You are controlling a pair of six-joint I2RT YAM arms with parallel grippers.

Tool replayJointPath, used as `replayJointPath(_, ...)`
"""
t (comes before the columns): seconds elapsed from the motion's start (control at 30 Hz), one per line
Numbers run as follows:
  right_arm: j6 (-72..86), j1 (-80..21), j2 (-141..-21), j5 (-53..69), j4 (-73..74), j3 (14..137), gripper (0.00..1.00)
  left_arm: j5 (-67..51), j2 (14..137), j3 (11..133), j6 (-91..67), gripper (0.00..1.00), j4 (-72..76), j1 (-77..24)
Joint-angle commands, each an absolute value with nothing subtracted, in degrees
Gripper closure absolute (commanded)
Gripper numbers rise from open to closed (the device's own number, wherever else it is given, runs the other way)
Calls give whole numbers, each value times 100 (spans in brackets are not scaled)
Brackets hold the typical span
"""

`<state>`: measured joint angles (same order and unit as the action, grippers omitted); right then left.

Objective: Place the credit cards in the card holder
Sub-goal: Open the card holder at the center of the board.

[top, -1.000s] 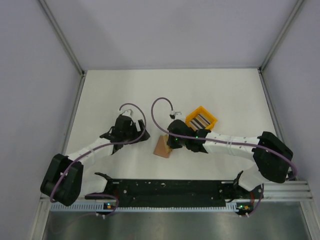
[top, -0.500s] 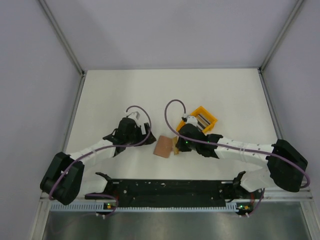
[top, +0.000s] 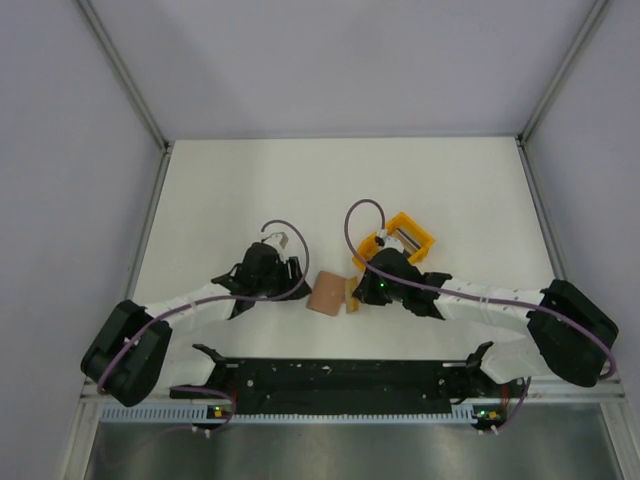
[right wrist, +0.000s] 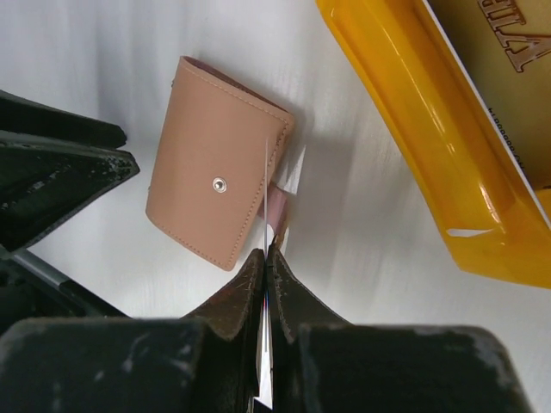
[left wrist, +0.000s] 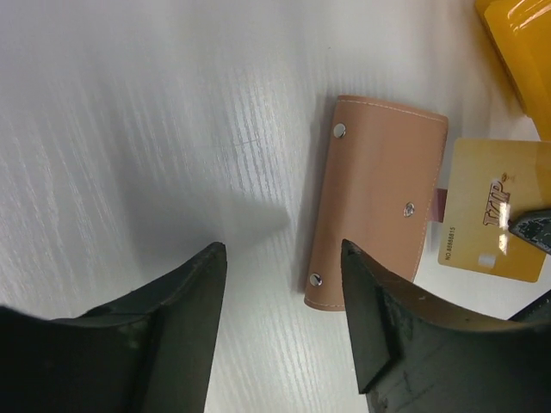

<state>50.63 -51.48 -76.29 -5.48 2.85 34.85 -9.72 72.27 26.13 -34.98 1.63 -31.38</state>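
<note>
Left wrist view: left jaws at the near edge, half spread, nothing between them, narrower than a second ago when they stood close to full wide. They hang just short of the card holder [left wrist: 379, 202] without touching it. The holder lies flat on the white counter [left wrist: 129, 103], closed, snaps up. A gold credit card [left wrist: 489, 211] sits at the holder's long edge on the side away from the left jaws, with a sliver of dark lining showing between them. Can't tell if the card edge is in a slot yet. Right wrist view: right jaws clamped tight on that card, seen edge-on, its tip at the holder's edge. Beyond the holder, past the card, is the yellow tray [left wrist: 516, 34] with spare credit cards [right wrist: 495, 69] inside. Top external: over the last second the left arm [top: 200, 298] has edged in from close by to just beside the holder. The right arm [top: 470, 295] has shifted a little on the holder's tray side. The holder lay flat in the same place then, partly hidden by the card and right jaws. My read is that the card is lined up at the opening and the left jaws are coming in to brace the holder. Insertion is not done, and more cards are waiting in the tray.
</note>
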Motion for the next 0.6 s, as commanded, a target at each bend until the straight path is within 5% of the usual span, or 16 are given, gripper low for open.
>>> replayJointPath(0.0,5361,-5019,-7682,-308,-272,3402,100,-1046,7225,2496,-3454,47,325,-3208)
replayJointPath(0.23,5642,-5018,-7532,-413,-325,3217,100,-1142,7277,2540,-3419,87,264,-3261)
replayJointPath(0.57,5968,-5010,-7365,-589,-500,2857,100,-1520,7593,2654,-3419,94,553,-3401)
